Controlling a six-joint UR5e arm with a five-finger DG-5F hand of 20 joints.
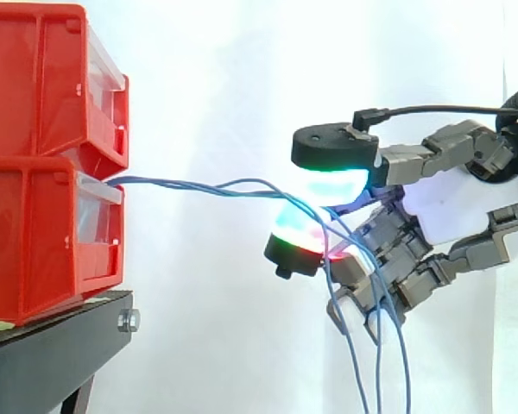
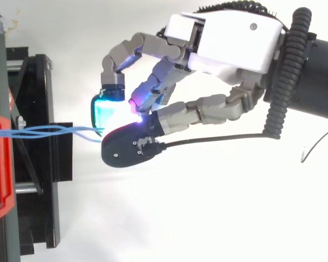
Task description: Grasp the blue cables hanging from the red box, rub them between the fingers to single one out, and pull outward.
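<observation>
1. Two red bins are stacked on a black stand, the upper bin directly on the lower bin, with both open fronts turned toward the hand.
2. The cables are seen leaving the front lip of the lower bin, at the stand's right edge in the side view. From there they run nearly level, loosely twisted together, across to the hand.
3. The hand is closed in a pinch on the cables. They are clamped between an upper pad glowing white and cyan and a lower pad glowing cyan with a red edge.
4. The remaining fingers are curled beneath the pinch. The loose cable ends are draped across them and hang down past the lower edge of the side view.
5. In the top view the cables are seen crossing above the stand from the lower bin. They meet a cyan pad just beyond the stand's edge, with the hand held well apart from the bins.
6. A bolt is fixed in the stand's front corner below the lower bin, well under the cable run.
7. The stretch of cable between bin and hand is backed by the white curtain.
</observation>
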